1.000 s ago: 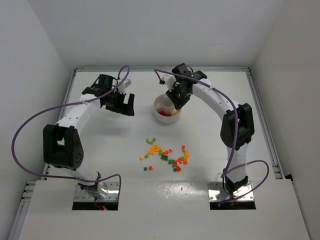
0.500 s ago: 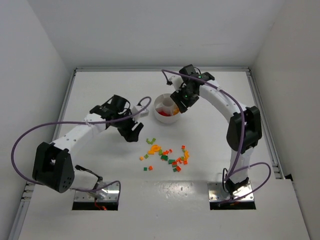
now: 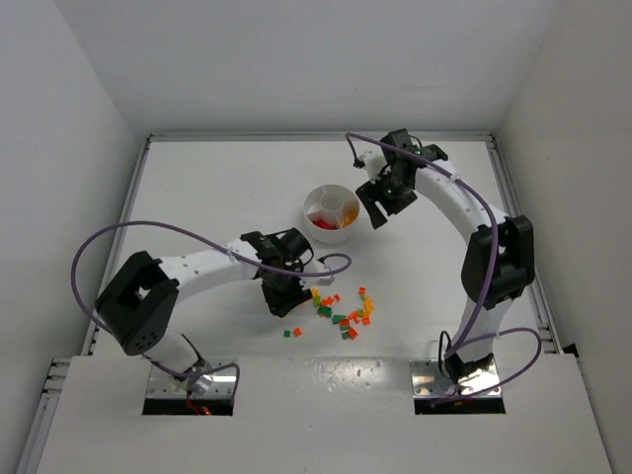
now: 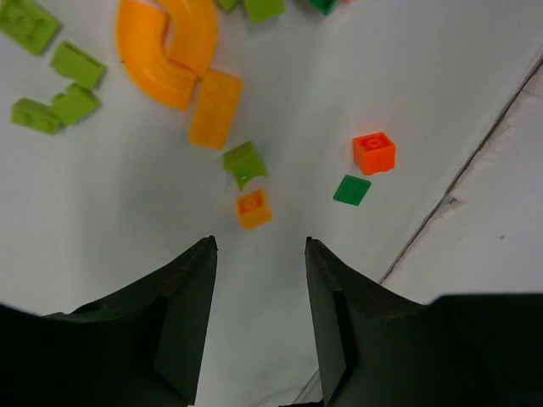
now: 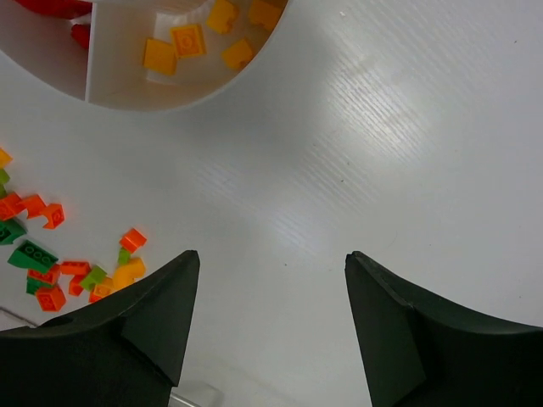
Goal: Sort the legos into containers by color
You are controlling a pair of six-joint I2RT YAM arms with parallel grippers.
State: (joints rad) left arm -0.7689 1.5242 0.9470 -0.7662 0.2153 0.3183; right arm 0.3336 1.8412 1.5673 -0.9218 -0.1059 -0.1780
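The left arm stretches low across the table (image 3: 197, 197) from its base, elbow bent out to the left and forearm running right, so the left fingers (image 3: 281, 294) point down at the left edge of the loose legos (image 3: 341, 311). In the left wrist view these fingers (image 4: 182, 314) stand apart with nothing between them. A small orange brick (image 4: 254, 209) lies on the table just ahead of the gap, and a light green one (image 4: 244, 162) sits just beyond it.

The right arm rises from its base, bends at a high elbow and arches over to the far side. The right fingers (image 3: 378, 209) hang just to the right of the white dish (image 3: 331, 235). In the right wrist view they (image 5: 153, 322) are spread wide and empty over bare table.

The dish (image 5: 170, 97) sits well beyond the pile, split into wedges around a round hub (image 3: 328, 207). 1 wedge holds several yellow-orange bricks (image 5: 187, 38), and the neighbouring wedge holds red ones (image 5: 51, 7). The remaining red, orange and green legos lie scattered between the 2 arms.
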